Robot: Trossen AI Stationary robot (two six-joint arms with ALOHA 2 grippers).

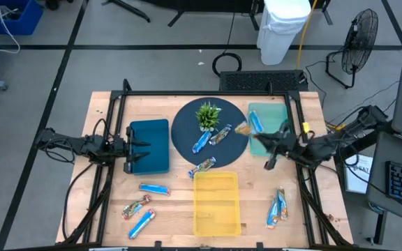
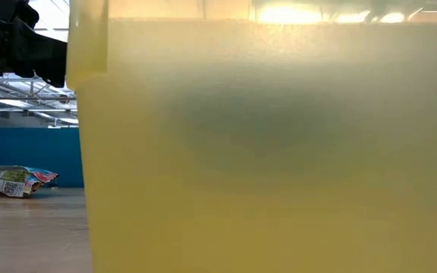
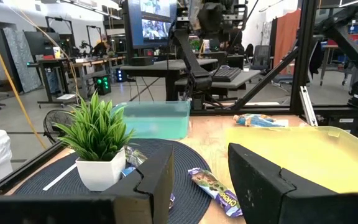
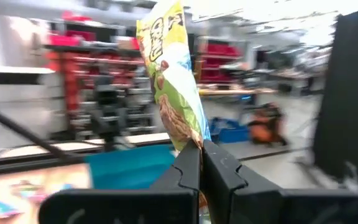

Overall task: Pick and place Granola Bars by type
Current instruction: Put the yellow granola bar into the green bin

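Wrapped granola bars lie scattered: some on the dark round mat [image 1: 187, 132] by the small plant [image 1: 208, 115], one at its near edge [image 1: 202, 166], three near left [image 1: 141, 223], two near right [image 1: 278, 206]. My right gripper [image 1: 259, 136] is over the teal tray [image 1: 271, 115], shut on a green, yellow and blue bar [image 4: 173, 81]. My left gripper [image 3: 197, 186] waits open at the dark blue tray [image 1: 150, 145], holding nothing. My right gripper pinches one end of the bar [image 4: 190, 142] between its two fingertips. The fingers lie about level and point toward the table's left. The bar sticks out past the fingertips, lifted clear over the teal tray's left part.
A yellow tray [image 1: 217, 202] sits near the front middle, and its wall [image 2: 279, 152] fills the low view. One bar [image 2: 14, 180] lies left of it. A frame of black rails [image 1: 117, 111] borders the table.
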